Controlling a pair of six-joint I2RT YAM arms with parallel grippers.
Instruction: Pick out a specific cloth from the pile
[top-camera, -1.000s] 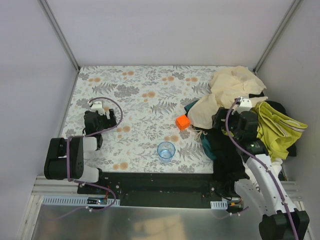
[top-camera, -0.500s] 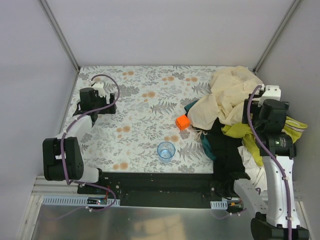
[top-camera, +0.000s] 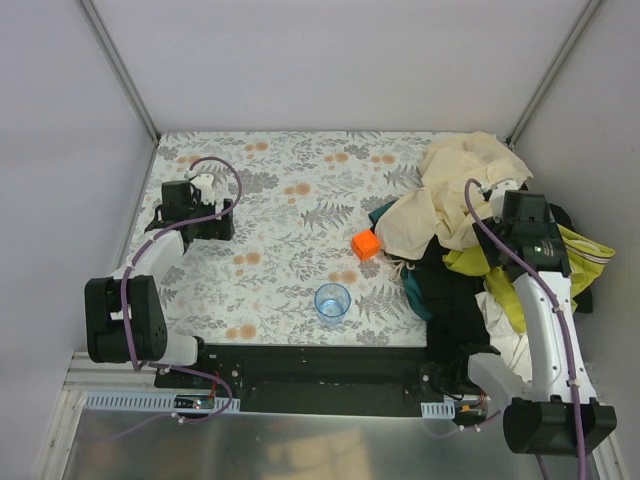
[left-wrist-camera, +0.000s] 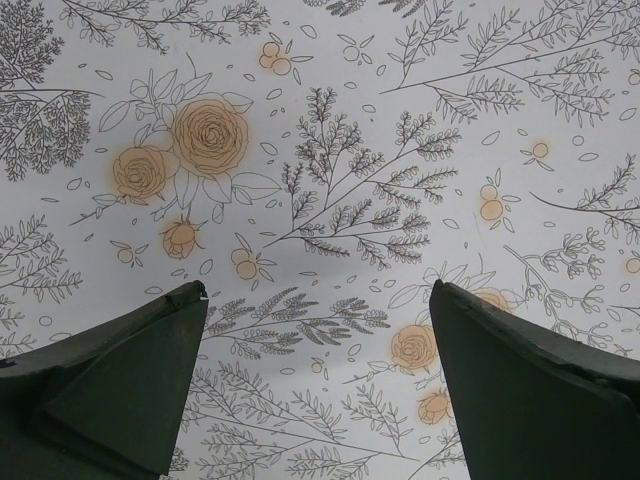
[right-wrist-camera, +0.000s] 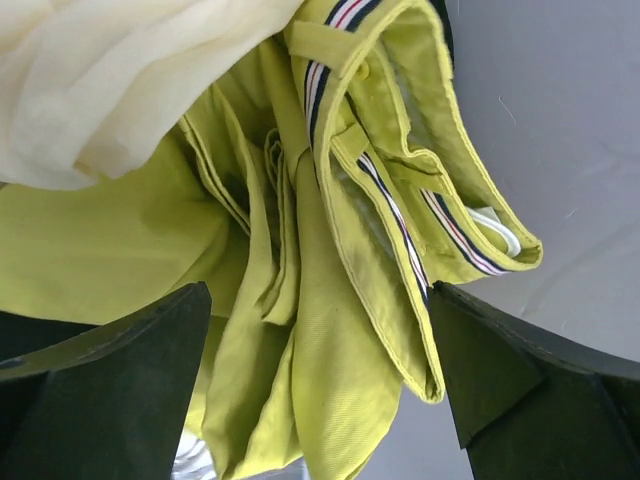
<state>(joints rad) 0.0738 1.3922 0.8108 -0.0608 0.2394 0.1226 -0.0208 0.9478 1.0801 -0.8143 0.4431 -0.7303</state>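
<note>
The cloth is olive-yellow with a striped band and lies at the right edge of the pile of cream, black, teal and white garments. Part of it shows left of the right arm too. My right gripper hovers over it, open and empty. In the right wrist view the cloth's folds and striped edge fill the space between and below the open gripper. A cream cloth overlaps its upper left. My left gripper is open and empty over bare floral table at the far left.
An orange block and a blue cup stand mid-table, left of the pile. White walls close in the back and sides; the pile lies against the right wall. Black garments hang at the front edge.
My right arm swung right over the yellow cloth, then came back slightly left. The cloth has bunched under it. My left gripper moved away toward the back wall, then back a little.
</note>
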